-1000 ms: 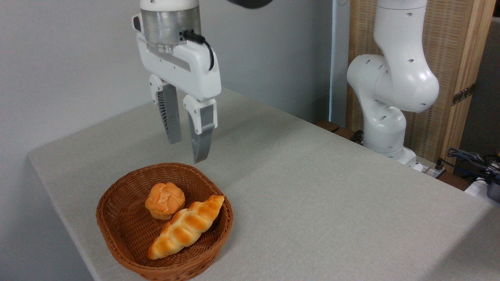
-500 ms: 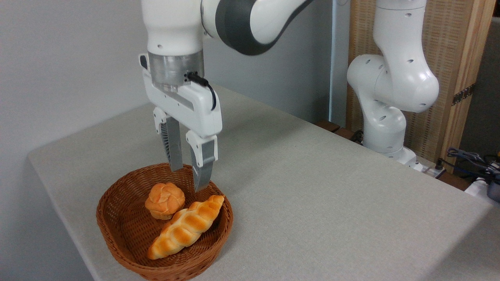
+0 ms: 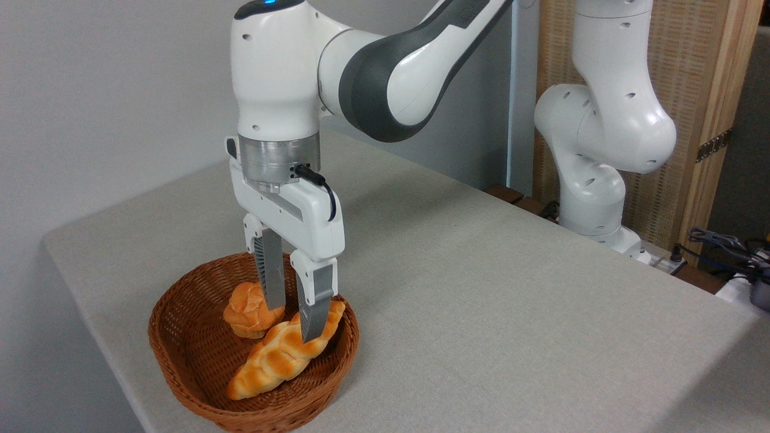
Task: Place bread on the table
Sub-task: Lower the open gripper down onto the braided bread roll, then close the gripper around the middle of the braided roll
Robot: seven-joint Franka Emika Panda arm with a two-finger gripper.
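Observation:
The bread [image 3: 274, 361], a long braided golden loaf, lies slanted in the brown wicker basket [image 3: 180, 355] near the front left corner of the table [image 3: 481, 288]. My gripper [image 3: 293, 323] reaches down into the basket, open, one finger on either side of the loaf's upper half. The near fingertip [image 3: 313, 328] overlaps the loaf's right side, and the far finger stands between the loaf and a small round bun. I cannot tell whether the fingers touch the bread.
A small round knotted bun [image 3: 245, 310] sits in the basket just left of the far finger. The arm's white base [image 3: 595, 198] stands beyond the table's right edge. Cables [image 3: 722, 246] lie at the far right, and a wall rises behind the table.
The gripper has come straight down from above the basket's far rim into the basket, staying open. Its fingers now straddle the loaf. Bread and bun have not moved.

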